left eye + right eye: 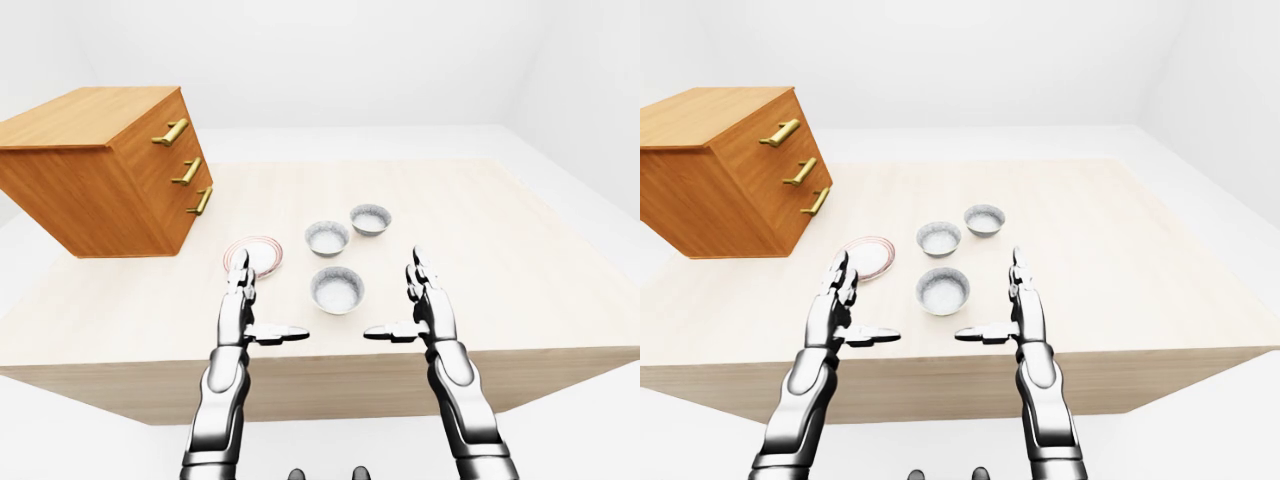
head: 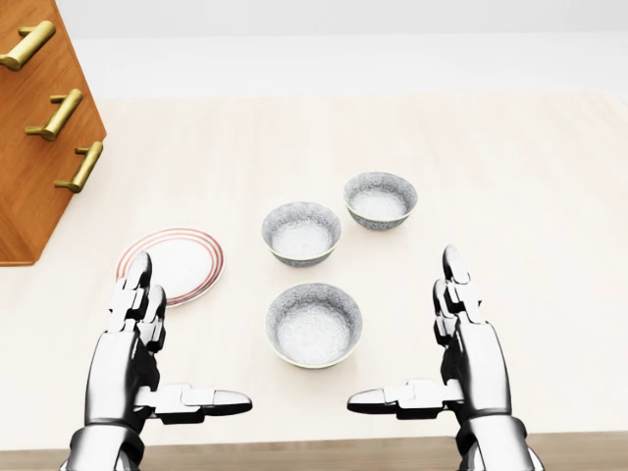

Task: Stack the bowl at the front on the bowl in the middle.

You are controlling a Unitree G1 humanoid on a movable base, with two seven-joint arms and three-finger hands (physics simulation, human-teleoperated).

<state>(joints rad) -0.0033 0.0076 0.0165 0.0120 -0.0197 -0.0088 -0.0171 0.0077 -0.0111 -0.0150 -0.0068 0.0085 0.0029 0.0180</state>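
Observation:
Three grey speckled bowls stand on the pale wooden table (image 2: 549, 177). The lowest bowl (image 2: 314, 325) in the head view sits between my two hands. The middle bowl (image 2: 301, 234) is just above it, and a third bowl (image 2: 380, 200) lies up and to the right. My left hand (image 2: 167, 343) hovers open at the lower left, thumb pointing inward. My right hand (image 2: 422, 339) mirrors it at the lower right, open as well. Neither hand touches a bowl.
A white plate with a red rim (image 2: 174, 265) lies left of the bowls, partly behind my left fingers. A wooden drawer chest (image 1: 100, 170) with brass handles stands at the upper left. The table's near edge (image 1: 330, 362) runs below my hands.

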